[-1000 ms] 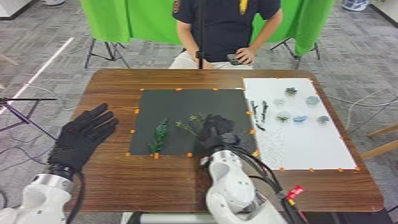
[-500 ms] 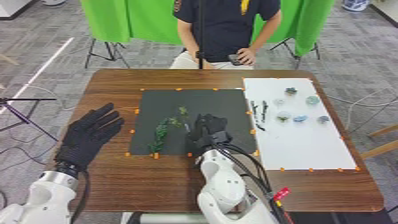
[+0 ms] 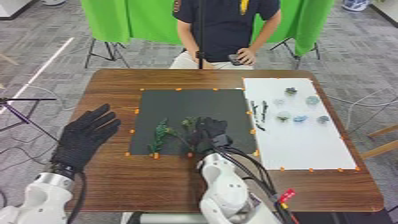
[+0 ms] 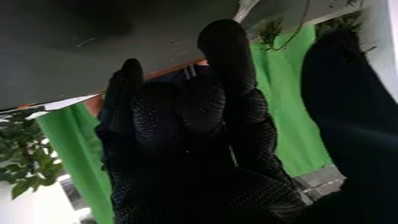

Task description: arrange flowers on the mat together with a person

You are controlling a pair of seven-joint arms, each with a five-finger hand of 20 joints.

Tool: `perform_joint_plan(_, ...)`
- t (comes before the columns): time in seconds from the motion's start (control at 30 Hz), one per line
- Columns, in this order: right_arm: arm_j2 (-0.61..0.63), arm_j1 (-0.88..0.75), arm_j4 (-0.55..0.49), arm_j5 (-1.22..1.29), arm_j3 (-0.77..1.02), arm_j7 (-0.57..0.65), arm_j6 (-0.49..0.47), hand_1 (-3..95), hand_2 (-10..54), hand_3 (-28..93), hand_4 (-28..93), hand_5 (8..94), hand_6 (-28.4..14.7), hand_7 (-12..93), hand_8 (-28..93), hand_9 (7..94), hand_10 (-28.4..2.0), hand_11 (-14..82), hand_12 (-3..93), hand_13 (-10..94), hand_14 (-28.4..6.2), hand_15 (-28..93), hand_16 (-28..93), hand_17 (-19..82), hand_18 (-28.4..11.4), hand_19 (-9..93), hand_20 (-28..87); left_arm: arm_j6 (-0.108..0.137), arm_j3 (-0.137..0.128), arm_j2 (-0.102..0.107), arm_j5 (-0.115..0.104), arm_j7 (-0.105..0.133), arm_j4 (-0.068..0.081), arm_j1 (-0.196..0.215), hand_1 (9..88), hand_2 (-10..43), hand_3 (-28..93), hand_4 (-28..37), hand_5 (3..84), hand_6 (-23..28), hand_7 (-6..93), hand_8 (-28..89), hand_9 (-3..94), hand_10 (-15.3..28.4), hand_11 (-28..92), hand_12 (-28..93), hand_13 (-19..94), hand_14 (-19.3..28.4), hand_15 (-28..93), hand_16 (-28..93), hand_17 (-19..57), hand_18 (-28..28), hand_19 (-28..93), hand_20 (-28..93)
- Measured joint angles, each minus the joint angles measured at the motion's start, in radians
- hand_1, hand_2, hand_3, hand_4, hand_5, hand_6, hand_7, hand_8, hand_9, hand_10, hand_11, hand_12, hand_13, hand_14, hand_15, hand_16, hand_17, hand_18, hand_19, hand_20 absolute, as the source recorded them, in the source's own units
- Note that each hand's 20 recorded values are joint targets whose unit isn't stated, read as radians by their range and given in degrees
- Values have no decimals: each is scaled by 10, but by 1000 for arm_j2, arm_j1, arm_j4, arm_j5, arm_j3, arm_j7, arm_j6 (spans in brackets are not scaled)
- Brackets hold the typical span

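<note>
We are seeing a green curtain (image 3: pixel 124 22) hanging beyond the brown table (image 3: pixel 142 185), a black stand (image 3: pixel 19 99) standing left and a blue-and-white pot (image 3: pixel 355 4) sitting far right.

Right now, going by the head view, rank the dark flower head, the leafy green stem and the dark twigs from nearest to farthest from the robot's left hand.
Nearest to the left hand first:
1. Leafy green stem, on the black mat's left part.
2. Dark twigs, at the white mat's left edge.
3. Dark flower head, toward the white mat's far end.
</note>
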Motion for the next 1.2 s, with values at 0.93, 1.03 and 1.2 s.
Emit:
perform_joint_plan(0.93, 92, -45, -134, 118, -42, -54, -146, 374, 10, 858, -172, 802, -52, 291, 169, 687, -204, 564, 520, 524, -243, 788, 380, 182, -284, 754, 363, 0, -20, -13, -10, 2, 0, 18, 310, 120, 701, -283, 419, 75, 104, -85, 372, 154, 156, 94, 303, 161, 249, -38, -10, 148, 290, 95)
perform_joint_plan(1.03, 99, -48, -140, 121, -42, -59, -148, 335, 35, 852, -162, 800, -50, 290, 159, 682, -208, 598, 456, 523, -246, 785, 385, 181, -284, 757, 352, 0, -25, -15, -13, 6, -1, 25, 310, 119, 703, -283, 419, 75, 105, -85, 372, 154, 156, 94, 303, 161, 249, -38, -10, 148, 290, 95)
perform_joint_plan(1.2, 116, -57, -163, 140, -27, -52, -152, 274, 95, 840, -169, 796, -50, 322, -19, 674, -213, 599, 435, 517, -246, 783, 373, 172, -284, 752, 326, 0, -31, -23, -16, 13, -2, 31, 299, 123, 698, -283, 419, 75, 104, -85, 372, 154, 155, 94, 303, 161, 248, -38, -10, 148, 289, 95)
